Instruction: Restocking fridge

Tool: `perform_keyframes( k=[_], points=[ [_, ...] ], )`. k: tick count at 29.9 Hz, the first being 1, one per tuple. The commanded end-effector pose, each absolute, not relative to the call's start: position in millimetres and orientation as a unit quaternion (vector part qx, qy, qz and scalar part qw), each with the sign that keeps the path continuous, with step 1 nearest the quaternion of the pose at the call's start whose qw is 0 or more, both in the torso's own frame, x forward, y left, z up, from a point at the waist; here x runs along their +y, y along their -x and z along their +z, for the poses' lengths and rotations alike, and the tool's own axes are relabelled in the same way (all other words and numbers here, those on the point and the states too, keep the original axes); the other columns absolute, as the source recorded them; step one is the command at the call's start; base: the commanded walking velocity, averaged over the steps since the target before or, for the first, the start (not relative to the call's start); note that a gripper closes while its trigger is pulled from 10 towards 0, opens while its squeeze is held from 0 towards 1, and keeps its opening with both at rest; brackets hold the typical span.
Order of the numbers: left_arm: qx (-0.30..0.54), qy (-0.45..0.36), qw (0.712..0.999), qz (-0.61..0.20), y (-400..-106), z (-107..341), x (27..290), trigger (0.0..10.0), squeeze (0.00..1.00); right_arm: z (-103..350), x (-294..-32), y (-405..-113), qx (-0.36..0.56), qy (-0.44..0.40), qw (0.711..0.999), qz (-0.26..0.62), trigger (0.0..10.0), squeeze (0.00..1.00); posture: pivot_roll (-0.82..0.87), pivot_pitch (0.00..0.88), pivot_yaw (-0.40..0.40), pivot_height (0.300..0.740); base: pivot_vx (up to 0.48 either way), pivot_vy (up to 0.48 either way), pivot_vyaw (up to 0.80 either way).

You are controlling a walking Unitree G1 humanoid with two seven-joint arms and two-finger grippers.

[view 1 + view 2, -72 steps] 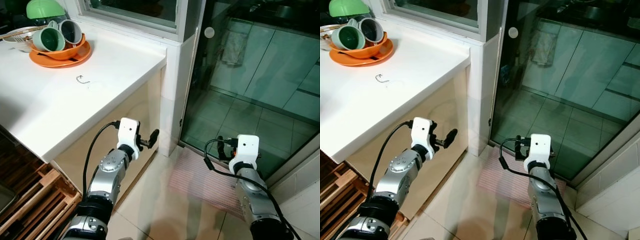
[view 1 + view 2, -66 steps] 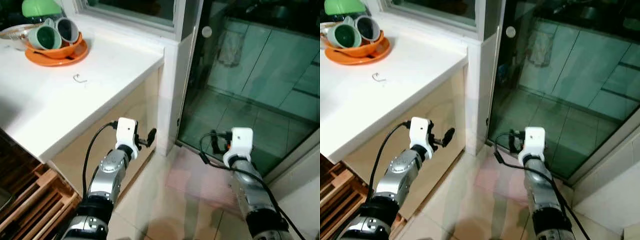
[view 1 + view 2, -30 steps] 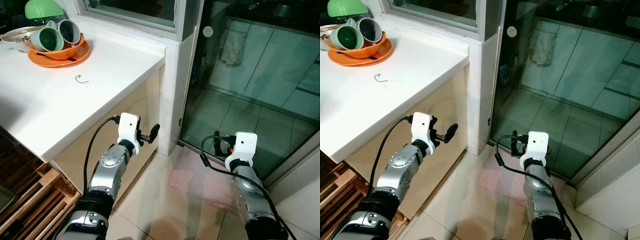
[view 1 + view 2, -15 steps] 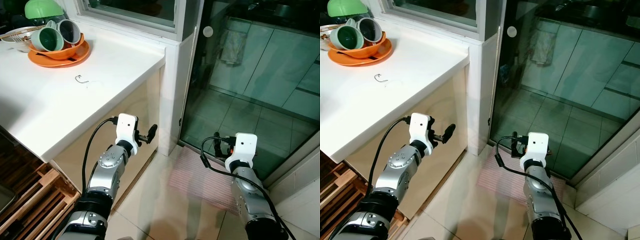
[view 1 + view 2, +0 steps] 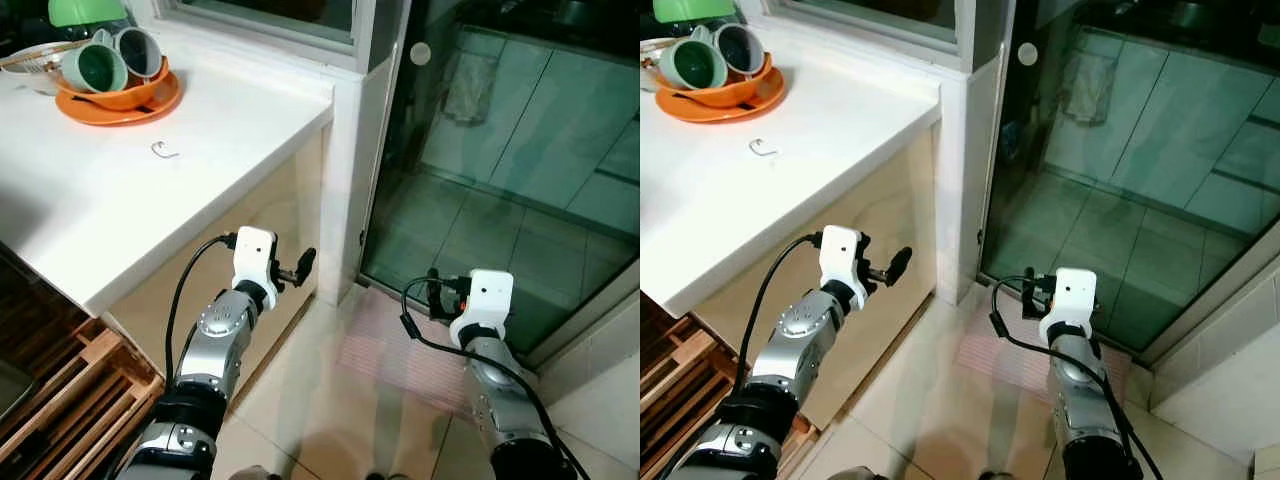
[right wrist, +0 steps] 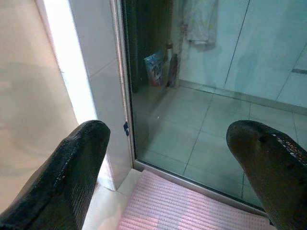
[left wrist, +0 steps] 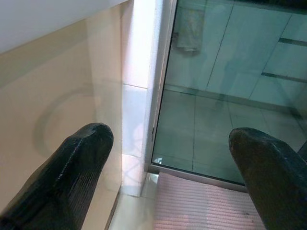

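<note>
Standing before the glass door, left gripper and right gripper both spread and empty; only the camera shifted slightly, so restocking has not begun.

White counter seen at left w/ window above; glass sliding door at right, pink mat laid on tiled floor.

One green cup and one grey cup lie in one orange bowl on one orange plate, upper left of the frame. One small metal hook sits on the one white tabletop. One pink mat lies on the floor, lower centre.
</note>
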State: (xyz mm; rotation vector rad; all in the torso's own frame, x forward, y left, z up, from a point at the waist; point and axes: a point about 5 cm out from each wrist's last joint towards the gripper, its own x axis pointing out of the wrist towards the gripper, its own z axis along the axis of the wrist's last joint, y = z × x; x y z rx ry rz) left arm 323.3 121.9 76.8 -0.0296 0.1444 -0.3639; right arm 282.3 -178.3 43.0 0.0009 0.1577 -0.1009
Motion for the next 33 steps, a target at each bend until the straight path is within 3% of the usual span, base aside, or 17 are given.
perform_keyframes(
  k=[1, 19, 33],
  points=[
    [0.068, 0.015, 0.982, -0.176, -323.5, 78.5, 122.4, 10.0, 0.00, 42.0, -178.1, -283.3, 0.086, 0.002, 0.995, -0.048, 10.0, 0.00, 0.00, 0.000, 0.001, 0.740, -0.240, 0.000, 0.00],
    [0.062, 0.012, 0.983, -0.172, -324.0, 79.4, 120.9, 10.0, 0.00, 41.9, -176.4, -286.0, 0.089, 0.004, 0.995, -0.040, 10.0, 0.00, 0.00, 0.000, -0.004, 0.740, -0.134, 0.000, 0.00],
    [0.058, 0.011, 0.984, -0.167, -323.5, 80.0, 121.5, 10.0, 0.00, 39.5, -176.3, -286.3, 0.095, 0.002, 0.995, -0.039, 10.0, 0.00, 0.00, 0.000, -0.004, 0.740, -0.269, 0.000, 0.00]
  ],
)
